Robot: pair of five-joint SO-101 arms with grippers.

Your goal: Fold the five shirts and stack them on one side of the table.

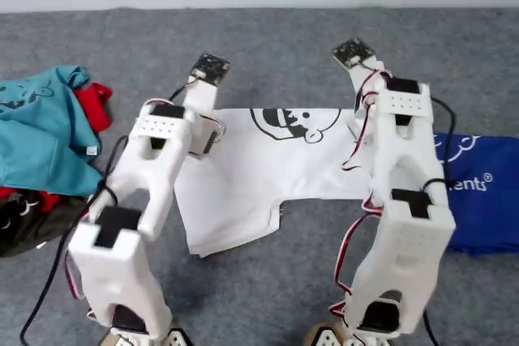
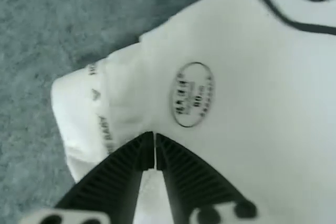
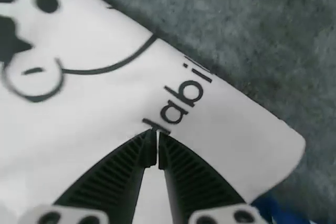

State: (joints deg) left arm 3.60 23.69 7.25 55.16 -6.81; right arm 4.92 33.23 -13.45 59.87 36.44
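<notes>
White shirt [image 1: 259,176] lies flat mid-table with its long axis side to side between the arms. The round-label end, probably the neck, points toward the left arm. Left gripper [image 2: 149,148] and right gripper [image 3: 151,140] are each over the shirt in from a far-edge corner, jaws pressed together and empty. The loose near edge lies toward the bases.

The white shirt [image 1: 268,164] is printed with a black line-drawn face. A blue shirt [image 1: 486,200] with white print is seen at three o'clock, a teal shirt [image 1: 40,147] and red shirt [image 1: 97,105] at nine.
</notes>
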